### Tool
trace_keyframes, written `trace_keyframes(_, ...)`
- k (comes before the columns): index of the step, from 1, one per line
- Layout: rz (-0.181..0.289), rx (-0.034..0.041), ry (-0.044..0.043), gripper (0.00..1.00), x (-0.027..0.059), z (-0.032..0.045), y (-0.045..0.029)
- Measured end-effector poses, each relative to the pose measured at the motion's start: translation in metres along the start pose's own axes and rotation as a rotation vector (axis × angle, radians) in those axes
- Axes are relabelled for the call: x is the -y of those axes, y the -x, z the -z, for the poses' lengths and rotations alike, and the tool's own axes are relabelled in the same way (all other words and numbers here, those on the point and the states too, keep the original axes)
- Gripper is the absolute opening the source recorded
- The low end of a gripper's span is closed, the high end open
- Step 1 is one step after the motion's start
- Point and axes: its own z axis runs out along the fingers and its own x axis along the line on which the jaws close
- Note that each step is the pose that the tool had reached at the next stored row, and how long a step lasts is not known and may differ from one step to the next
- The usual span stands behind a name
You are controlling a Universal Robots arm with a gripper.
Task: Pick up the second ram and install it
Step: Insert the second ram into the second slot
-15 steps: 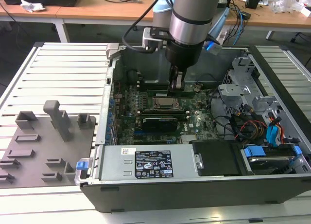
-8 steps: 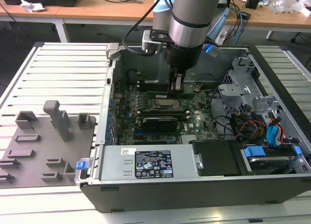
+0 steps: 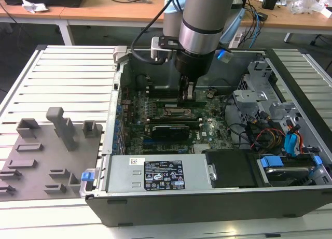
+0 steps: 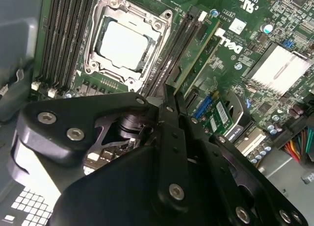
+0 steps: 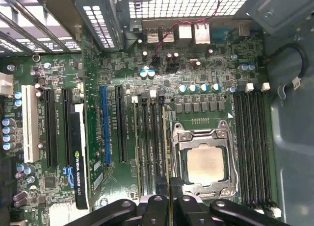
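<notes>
Second ram (image 5: 168, 152) is on edge above the memory slots just beside the processor socket (image 5: 206, 162), pinched between the closed fingers (image 5: 156, 205) of the gripper (image 5: 169, 206). If the stick sits slightly off the slot's line, pressing could probably jam it or strain the motherboard (image 5: 122, 79); the notch and end latches cannot be checked. Both wrist views give the slots close up, the second showing another module (image 4: 198, 52) already seated beside the slot. In the exterior view the gripper (image 3: 185, 96) stands over the board inside the open computer case (image 3: 207, 197).
</notes>
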Motion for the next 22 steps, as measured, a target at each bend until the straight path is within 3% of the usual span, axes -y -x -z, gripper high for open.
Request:
trace_keyframes(3,0.0,-0.0001,0.0001,0.13,0.0001,-0.0037,-0.0002)
trace_keyframes(6,0.0,-0.0001,0.0001,0.13,0.001,-0.0179,-0.0009)
trace_keyframes(15,0.0,-0.0004,0.0001,0.13,-0.0025,-0.0228,-0.0042)
trace_keyframes(16,0.0,-0.0039,-0.0001,0.13,-0.0039,-0.0231,-0.0048)
trace_keyframes(18,-0.001,-0.0186,-0.0015,0.13,-0.0058,-0.0244,-0.0051)
trace_keyframes(21,-0.001,-0.02,-0.0015,0.13,-0.0056,-0.0275,-0.0053)
trace_keyframes(22,-0.001,-0.027,-0.0019,0.13,-0.0056,-0.0289,-0.0053)
